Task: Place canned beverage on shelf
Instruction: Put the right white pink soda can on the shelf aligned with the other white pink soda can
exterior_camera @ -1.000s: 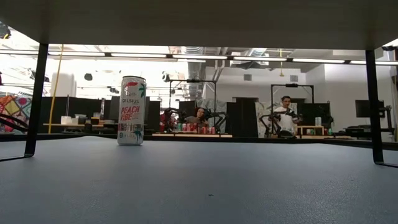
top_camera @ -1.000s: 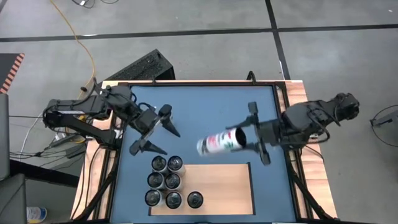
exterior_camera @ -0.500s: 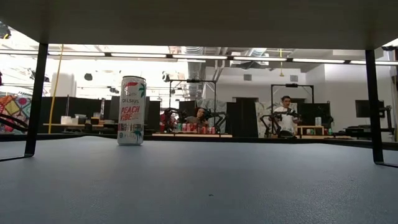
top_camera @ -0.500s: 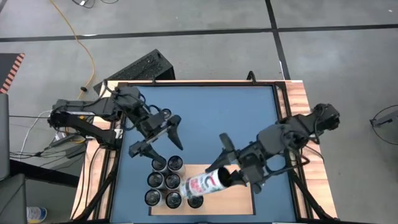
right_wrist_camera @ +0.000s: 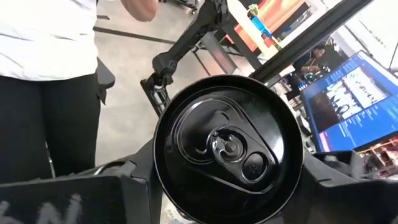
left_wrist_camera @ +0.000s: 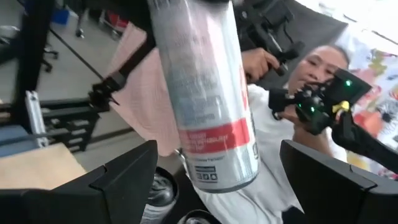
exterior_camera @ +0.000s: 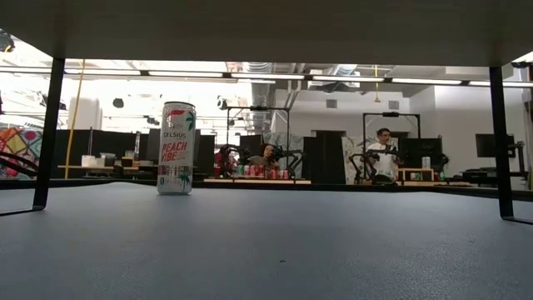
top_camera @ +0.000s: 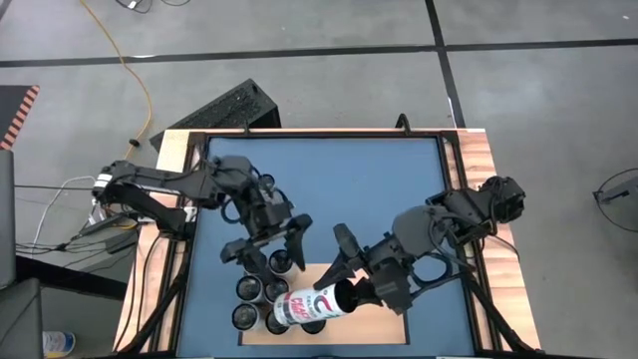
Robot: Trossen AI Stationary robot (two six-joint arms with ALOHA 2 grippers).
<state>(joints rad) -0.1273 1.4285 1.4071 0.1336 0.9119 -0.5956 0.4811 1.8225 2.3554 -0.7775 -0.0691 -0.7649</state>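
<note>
My right gripper (top_camera: 361, 281) is shut on a white and red beverage can (top_camera: 311, 304) and carries it nearly level over the pale wooden shelf (top_camera: 384, 317). The can hangs just above several black-topped cans (top_camera: 261, 289) that stand upright on the shelf's left part. My left gripper (top_camera: 269, 254) hovers open at the far side of those cans and touches nothing. In the left wrist view the held can (left_wrist_camera: 208, 106) shows ahead, between the open fingers. Another can (exterior_camera: 176, 148) stands upright on the blue surface below the shelf. My right gripper pinches the can's side wall near its black top end (right_wrist_camera: 227, 146), one finger on each side (right_wrist_camera: 93, 193). The fingers lie along the can, coming from the table's right. The can sticks out ahead of them, lifted clear, with its bottom end toward the table's left.
The shelf's right half (top_camera: 374, 289) is bare wood. Wooden side strips (top_camera: 477, 199) and a black frame (top_camera: 319, 133) border the blue surface (top_camera: 329, 189). A person in a white shirt (left_wrist_camera: 273, 130) shows beyond the table in the left wrist view.
My right gripper has carried the can from mid-table toward the near edge and the left, rolling as it went; the can now hangs over the standing cans. My left gripper has moved toward the right and the near edge and has turned, staying open.
</note>
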